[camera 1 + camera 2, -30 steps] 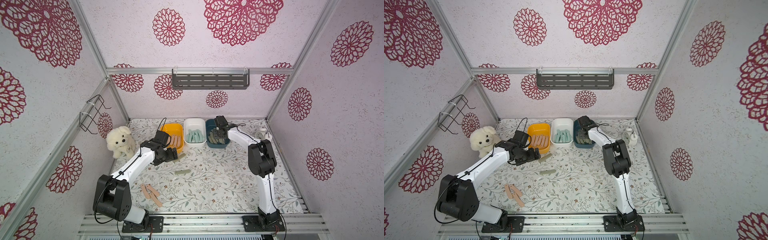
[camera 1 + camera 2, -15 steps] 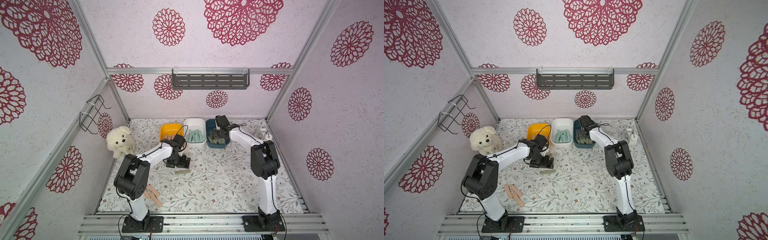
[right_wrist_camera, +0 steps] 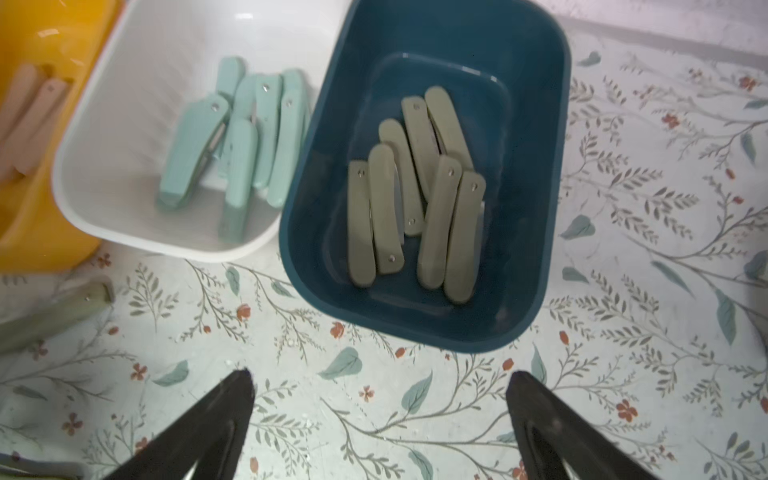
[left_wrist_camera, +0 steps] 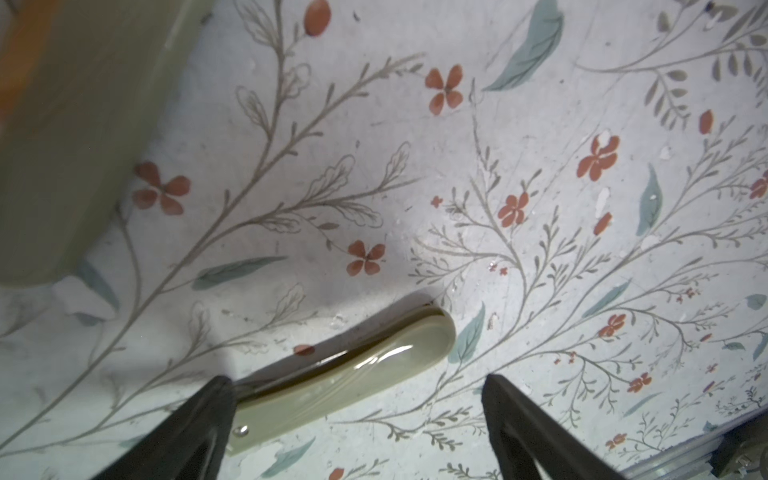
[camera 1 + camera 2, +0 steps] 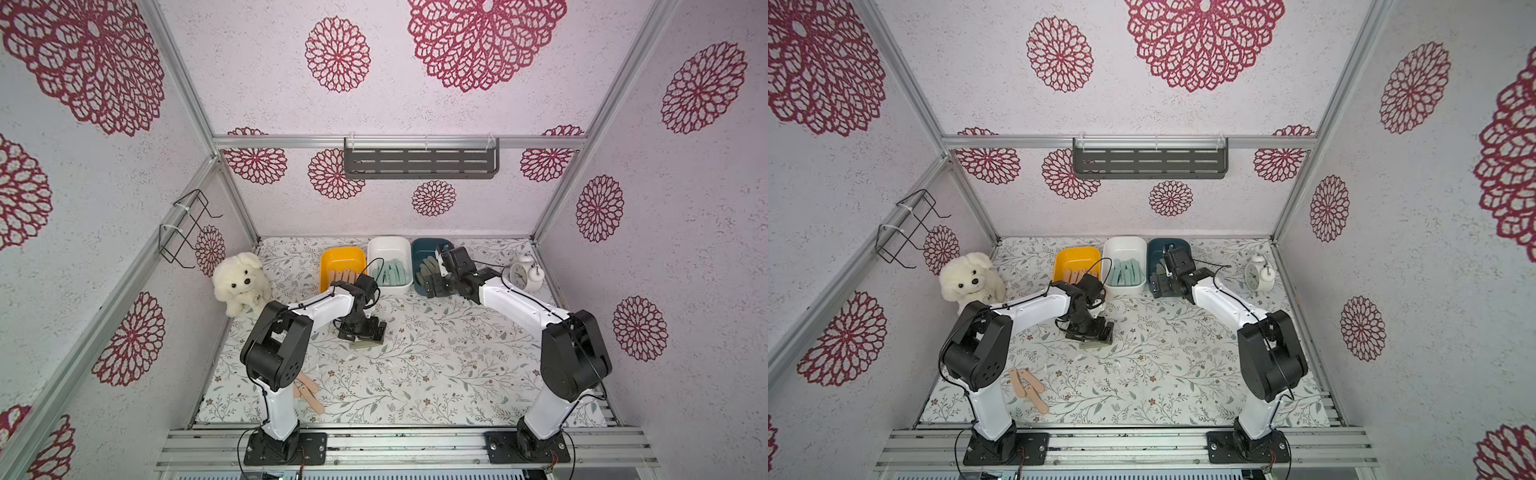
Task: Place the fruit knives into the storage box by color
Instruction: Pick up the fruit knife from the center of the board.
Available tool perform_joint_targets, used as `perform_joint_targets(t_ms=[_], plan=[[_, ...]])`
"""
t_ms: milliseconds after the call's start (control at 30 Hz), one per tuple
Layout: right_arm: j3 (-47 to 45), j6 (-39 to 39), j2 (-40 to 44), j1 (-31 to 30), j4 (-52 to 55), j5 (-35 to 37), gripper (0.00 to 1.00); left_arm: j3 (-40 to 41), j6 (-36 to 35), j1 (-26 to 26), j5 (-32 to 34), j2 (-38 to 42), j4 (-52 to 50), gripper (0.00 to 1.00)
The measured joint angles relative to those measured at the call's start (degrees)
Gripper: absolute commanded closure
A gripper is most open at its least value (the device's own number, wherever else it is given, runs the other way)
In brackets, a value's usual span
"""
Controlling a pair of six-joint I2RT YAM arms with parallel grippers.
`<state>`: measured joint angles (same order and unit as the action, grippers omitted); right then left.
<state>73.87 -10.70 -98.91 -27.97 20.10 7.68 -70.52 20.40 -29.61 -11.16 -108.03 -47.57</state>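
A sage-green fruit knife (image 4: pixel 340 374) lies flat on the floral table, seen too in a top view (image 5: pixel 366 343). My left gripper (image 4: pixel 357 384) hangs open right over it, one finger at the knife's rivet end and nothing held; both top views show it (image 5: pixel 360 332) (image 5: pixel 1090 332). My right gripper (image 3: pixel 382 379) is open and empty, just in front of the dark blue box (image 3: pixel 552 166), which holds several sage knives (image 3: pixel 415 187). Teal knives (image 3: pixel 245 137) lie in the white box (image 3: pixel 124 62), pink ones (image 3: pixel 29 112) in the yellow box (image 3: pixel 41 232). Three pink knives (image 5: pixel 307 392) lie front left.
Another sage knife (image 3: pixel 54 311) lies on the table in front of the yellow box. A white plush dog (image 5: pixel 243 282) sits at the back left, an alarm clock (image 5: pixel 523 272) at the back right. The three boxes stand in a row along the back edge.
My right gripper has opened and drawn back from the blue box toward the front. My left arm has swung from the yellow box to the middle and come down over the sage knife.
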Motion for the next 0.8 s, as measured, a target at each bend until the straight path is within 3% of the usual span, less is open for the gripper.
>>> perform_joint_targets(t_ms=[200,400,633,800], plan=[[-2.71,-0.07,0.98,0.0,0.2,-0.55,0.01,2.25,2.58,-2.8,1.22,1.2,0.63,0.12],[-3.1,-0.07,2.93,-0.11,-0.68,-1.16,0.01,3.78,7.13,-7.52,1.92,3.02,-0.55,0.35],[-3.3,-0.04,3.15,-0.11,-1.07,-1.97,0.01,3.78,10.08,-10.01,5.53,3.39,-1.84,0.38],[-4.09,-0.04,3.52,-0.11,-1.33,-2.08,0.01,3.78,11.08,-9.6,8.83,3.21,-2.6,0.34]])
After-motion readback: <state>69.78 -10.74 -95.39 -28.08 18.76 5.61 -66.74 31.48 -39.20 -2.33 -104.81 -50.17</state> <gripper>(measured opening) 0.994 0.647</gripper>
